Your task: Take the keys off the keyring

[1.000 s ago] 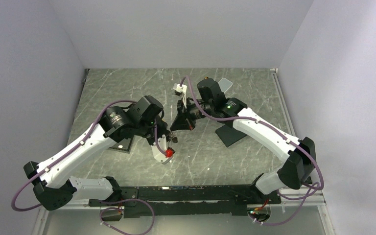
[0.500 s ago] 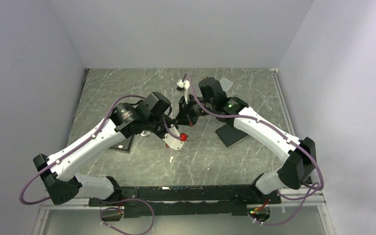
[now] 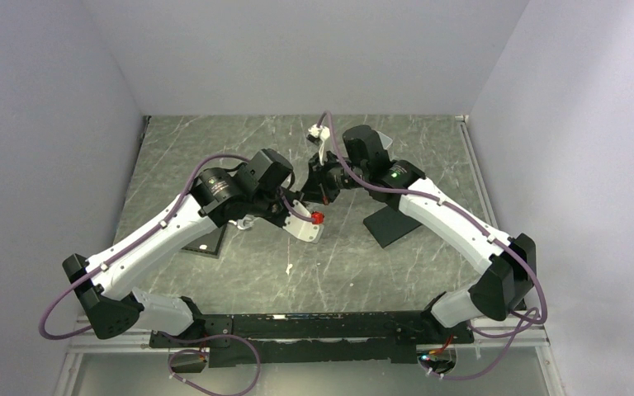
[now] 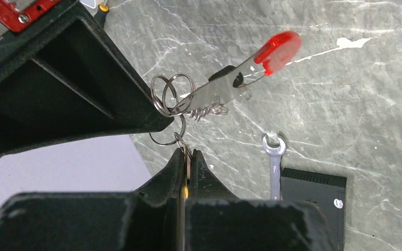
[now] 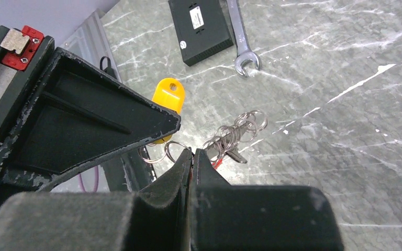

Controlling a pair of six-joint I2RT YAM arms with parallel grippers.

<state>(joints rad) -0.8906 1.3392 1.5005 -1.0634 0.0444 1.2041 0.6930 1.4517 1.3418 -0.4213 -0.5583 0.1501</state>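
1. Steel loops of the keyring (image 4: 170,97) span both grippers, clear of the table (image 4: 356,115). Judged best practice: pull apart slowly and feed one key along the coil.
2. Left gripper (image 4: 187,156): fingers pressed together, pinching a thin loop at their tips.
3. Right gripper (image 5: 192,154): likewise clamped on a loop.
4. The keys (image 4: 225,89), one red-headed, dangle just beyond the left fingertips.

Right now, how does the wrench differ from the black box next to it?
The wrench is slim and silvery with an open end; the black box is wide, flat and rectangular. The box bears a white label; the wrench shows none. Both lie on the table, side by side.
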